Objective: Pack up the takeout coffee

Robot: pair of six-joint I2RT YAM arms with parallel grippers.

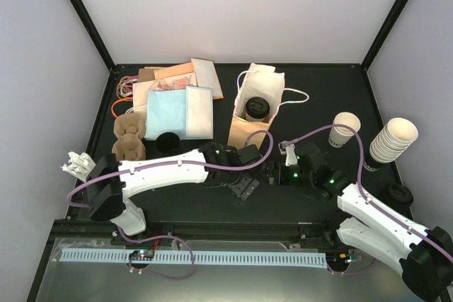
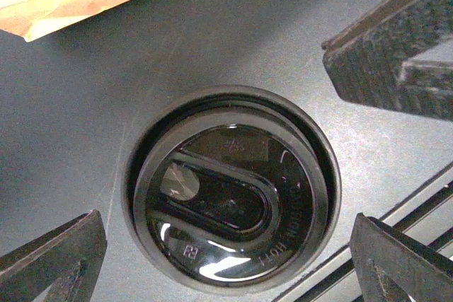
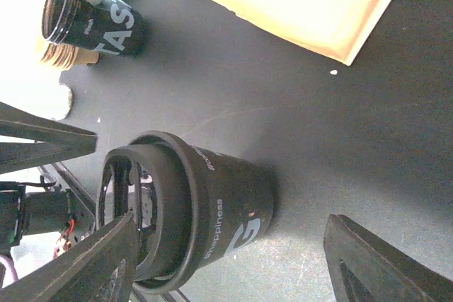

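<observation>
The takeout coffee here is a black cup (image 3: 226, 210) with pale lettering and a round black lid (image 2: 230, 196), standing upright on the dark table. My left gripper (image 2: 226, 259) hangs open right above the lid, one finger on each side, touching nothing. My right gripper (image 3: 233, 266) is open at the cup's side, with the cup beside its fingers (image 3: 92, 259) and apart from them. In the top view both grippers (image 1: 248, 183) (image 1: 274, 172) meet at mid-table and hide the cup.
A paper bag (image 1: 244, 129) with white handles stands behind, holding another lidded cup (image 1: 256, 107). A lidless black cup (image 1: 168, 141), a cardboard carrier (image 1: 129, 138) and napkins (image 1: 180, 107) lie left. White cups (image 1: 345, 129), a stack of them (image 1: 393, 139) and a loose lid (image 1: 398, 194) are right.
</observation>
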